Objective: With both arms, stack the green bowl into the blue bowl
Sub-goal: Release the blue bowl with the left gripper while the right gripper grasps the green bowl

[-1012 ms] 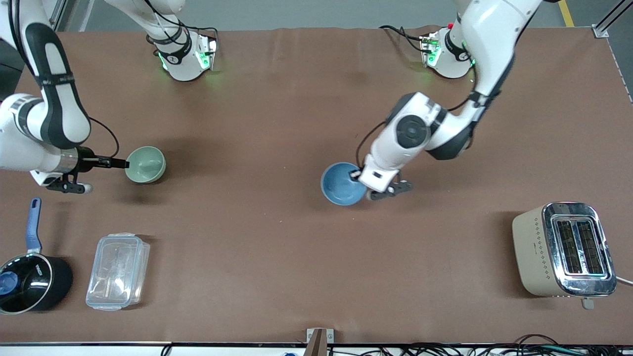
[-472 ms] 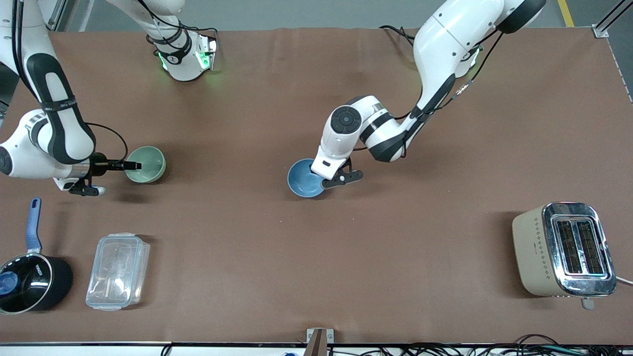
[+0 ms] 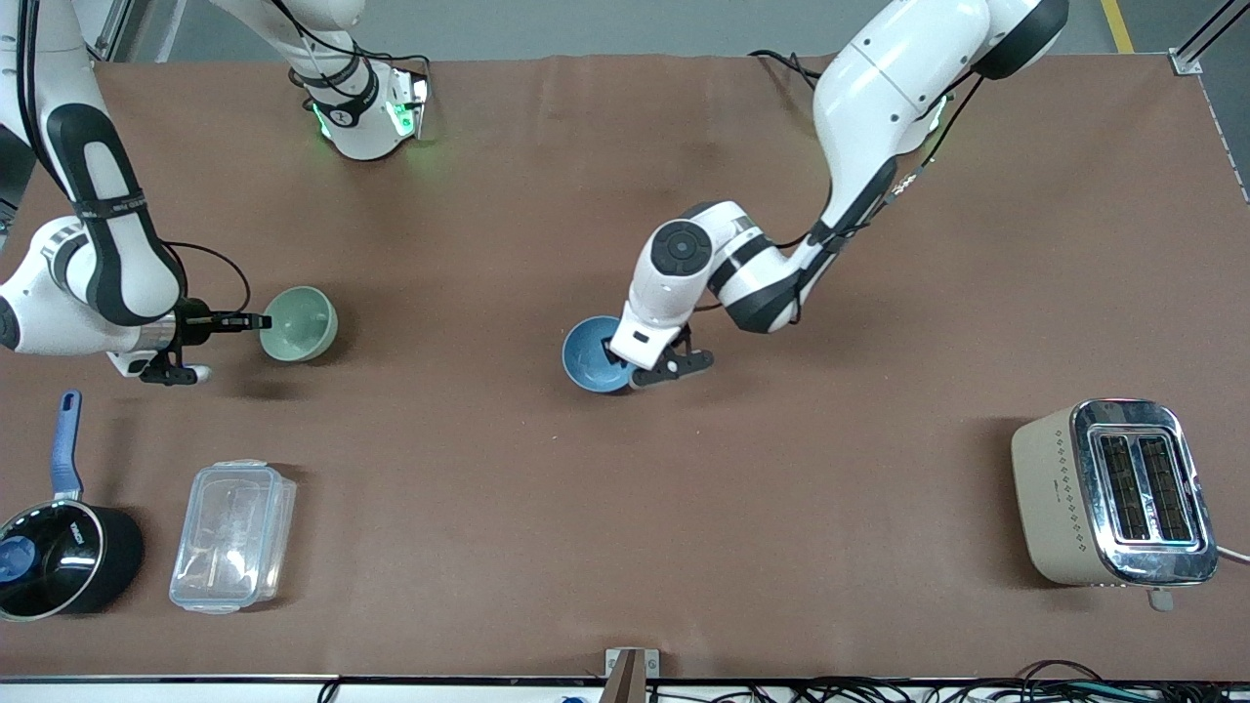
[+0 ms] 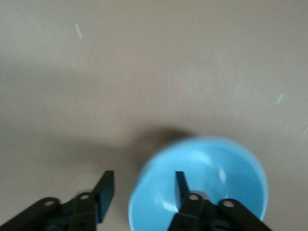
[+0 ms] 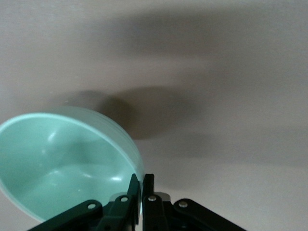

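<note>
The right gripper (image 3: 256,320) pinches the green bowl's (image 3: 299,324) rim, holding it tilted, seemingly still on the table (image 3: 625,508) at the right arm's end. Mid-table, the left gripper (image 4: 144,188) is spread open, one finger inside the blue bowl (image 3: 593,355).

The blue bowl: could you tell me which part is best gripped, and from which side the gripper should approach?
Grip the blue bowl by its thin rim, one finger inside and one outside, coming from above on the side toward the left arm's end of the table. Its smooth round wall offers no handle, and the open left gripper already straddles that rim. The right gripper pinches the green bowl likewise.
</note>
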`<state>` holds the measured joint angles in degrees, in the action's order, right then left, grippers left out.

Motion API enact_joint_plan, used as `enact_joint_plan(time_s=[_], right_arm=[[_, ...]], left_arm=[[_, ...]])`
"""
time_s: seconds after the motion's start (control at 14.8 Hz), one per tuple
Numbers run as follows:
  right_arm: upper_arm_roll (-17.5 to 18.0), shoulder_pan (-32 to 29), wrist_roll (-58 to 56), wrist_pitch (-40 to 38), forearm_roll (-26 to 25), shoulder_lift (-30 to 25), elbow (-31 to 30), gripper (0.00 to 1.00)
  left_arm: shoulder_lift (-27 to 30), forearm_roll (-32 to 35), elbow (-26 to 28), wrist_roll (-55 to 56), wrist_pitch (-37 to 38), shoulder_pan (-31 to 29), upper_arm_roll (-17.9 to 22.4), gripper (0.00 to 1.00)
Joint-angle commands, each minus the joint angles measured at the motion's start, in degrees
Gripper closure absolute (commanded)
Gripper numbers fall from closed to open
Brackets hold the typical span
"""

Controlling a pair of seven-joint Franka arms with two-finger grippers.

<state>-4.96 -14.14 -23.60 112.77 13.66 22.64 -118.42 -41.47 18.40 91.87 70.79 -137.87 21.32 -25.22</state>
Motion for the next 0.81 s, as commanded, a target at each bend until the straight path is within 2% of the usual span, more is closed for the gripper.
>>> enact_joint_plan(time_s=[0.0,0.13,0.27,0.34,0.47,0.61,0.74], right_arm=[[0.65,-0.28,1.44,-5.7,1.28,-3.99,1.78,0.99],[1.44,1.82,6.09,-9.39,1.28,-6.72,3.45,0.99],[1.71,6.64,13.37,-9.85,1.28,-9.36,3.55,0.99],[1.71,9.71,17.06,-9.59,2.76,-9.89,3.55,0.99],[1.54,15.17,22.61,-9.06,9.78,-9.9,4.42,0.99],[1.53,21.75,31.29,-5.48,11.39,-9.55,5.83,0.99],[1.62,29.04,40.78,0.05,11.48,-9.28,5.92,0.99]], left_arm=[[8.57,1.81,0.86,-3.18,7.15,-5.31,0.08,0.0],[13.76,1.81,0.86,-8.27,13.21,-9.61,-0.09,0.0],[18.77,1.72,0.85,-16.86,17.88,-14.18,-0.18,0.0],[20.88,1.03,0.77,-21.69,19.2,-16.55,-0.35,0.0],[24.49,-0.64,-0.63,-31.19,24.37,-20.95,-0.53,0.0],[26.52,-3.01,-2.47,-39.45,29.22,-24.9,-0.53,0.0],[28.1,-8.18,-4.5,-51.13,33.43,-29.04,-0.18,0.0]])
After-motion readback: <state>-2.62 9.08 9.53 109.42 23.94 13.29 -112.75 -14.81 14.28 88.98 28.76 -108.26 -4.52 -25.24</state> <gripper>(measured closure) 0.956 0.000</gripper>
